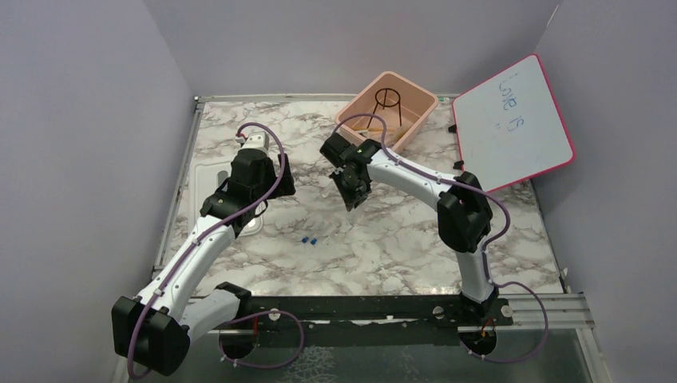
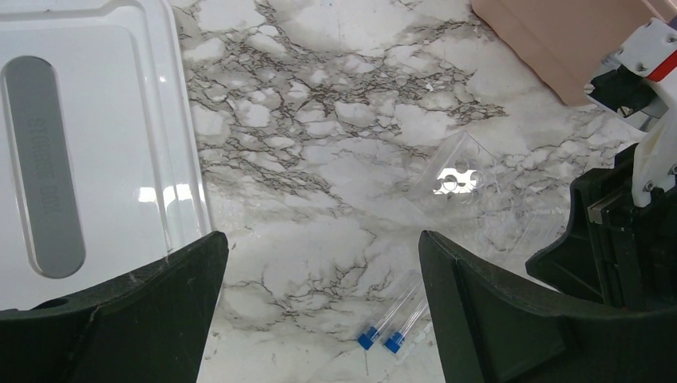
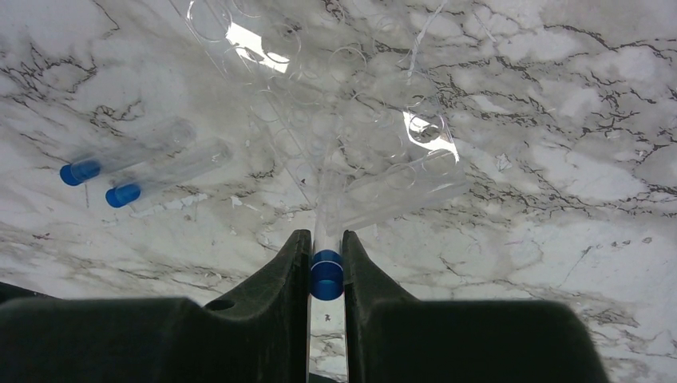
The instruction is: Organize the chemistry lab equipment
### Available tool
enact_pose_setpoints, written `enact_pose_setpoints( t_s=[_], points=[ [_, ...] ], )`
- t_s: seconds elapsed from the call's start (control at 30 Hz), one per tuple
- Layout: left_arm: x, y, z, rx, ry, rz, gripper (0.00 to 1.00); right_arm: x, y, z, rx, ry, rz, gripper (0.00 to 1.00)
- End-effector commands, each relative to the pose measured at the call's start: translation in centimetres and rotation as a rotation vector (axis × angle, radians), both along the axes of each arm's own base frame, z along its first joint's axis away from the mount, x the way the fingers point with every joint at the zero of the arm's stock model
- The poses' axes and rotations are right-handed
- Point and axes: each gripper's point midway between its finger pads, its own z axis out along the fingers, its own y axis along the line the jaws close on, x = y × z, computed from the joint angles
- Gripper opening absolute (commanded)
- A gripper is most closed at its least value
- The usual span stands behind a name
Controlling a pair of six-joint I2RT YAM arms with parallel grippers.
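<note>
My right gripper is shut on a clear test tube with a blue cap, and the tube points down toward a clear plastic rack on the marble. Whether its tip sits in a hole I cannot tell. Two more blue-capped tubes lie side by side on the table, left of the rack. My left gripper hangs open above the marble, with those two tubes just inside its right finger and nothing between the fingers. From above, the right gripper is mid-table and the left gripper is to its left.
A pink bin at the back holds a black wire tripod. A pink-framed whiteboard leans at the back right. A white lid lies flat on the left, under the left arm. The right arm is close to the left gripper.
</note>
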Motion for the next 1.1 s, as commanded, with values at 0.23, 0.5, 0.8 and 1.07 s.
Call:
enact_pose_setpoints(
  t_s=[0.23, 0.5, 0.8, 1.07],
  points=[
    [-0.1, 0.5, -0.3, 0.025, 0.002, 0.013, 0.92, -0.1, 0.6, 1.0, 0.061, -0.032, -0.030, 0.56],
    [-0.2, -1.3, -1.2, -0.003, 0.026, -0.104, 0.91, 1.0, 1.7, 7.5, 0.262, -0.186, -0.122, 0.61],
    [-4.4, -7.8, -5.1, -0.150, 0.223, -0.399, 0.59, -0.9, -1.6, 8.4, 0.370, -0.281, -0.259, 0.56],
    [-7.4, -10.7, -9.6, -0.127, 0.403, -0.427, 0.41, -3.0, -3.3, 5.8, 0.372, -0.240, -0.291, 0.53]
  ],
)
